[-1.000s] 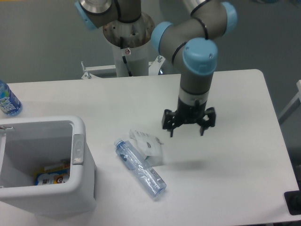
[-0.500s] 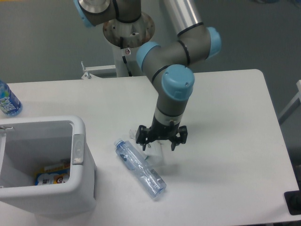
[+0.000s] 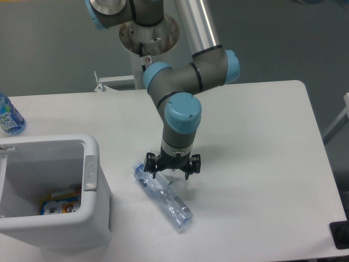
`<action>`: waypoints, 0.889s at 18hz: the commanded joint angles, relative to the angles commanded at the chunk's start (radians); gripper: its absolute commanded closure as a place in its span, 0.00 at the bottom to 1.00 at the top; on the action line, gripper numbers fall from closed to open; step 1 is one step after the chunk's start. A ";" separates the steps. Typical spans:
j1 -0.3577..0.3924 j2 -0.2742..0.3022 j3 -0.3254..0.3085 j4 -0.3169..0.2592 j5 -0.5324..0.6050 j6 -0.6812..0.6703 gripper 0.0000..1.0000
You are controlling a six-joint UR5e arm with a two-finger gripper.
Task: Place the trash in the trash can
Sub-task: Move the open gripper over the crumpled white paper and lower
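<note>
A clear bluish crinkled bottle (image 3: 163,196) lies slantwise on the white table, to the right of the trash can (image 3: 90,173). My gripper (image 3: 172,173) hangs open above the white packet, just right of the bottle's upper half, fingers spread left and right, nothing between them. The white paper packet is almost wholly hidden beneath the gripper; only a white sliver (image 3: 178,182) shows under the fingers. The white bin stands at the front left, with its grey tab on the side facing the bottle.
Inside the bin lie colourful packages (image 3: 57,202). A bottle with a blue label (image 3: 9,116) stands at the table's far left edge. The robot's base column (image 3: 148,52) rises behind the table.
The arm has swung left and toward the front, carrying the open gripper from right of the packet to over the packet. The bottle has not moved.
</note>
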 joint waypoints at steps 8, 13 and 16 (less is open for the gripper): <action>-0.002 0.001 0.002 -0.002 0.057 0.000 0.73; 0.000 0.011 0.002 -0.006 0.081 0.008 1.00; 0.000 0.012 0.009 -0.005 0.111 0.012 1.00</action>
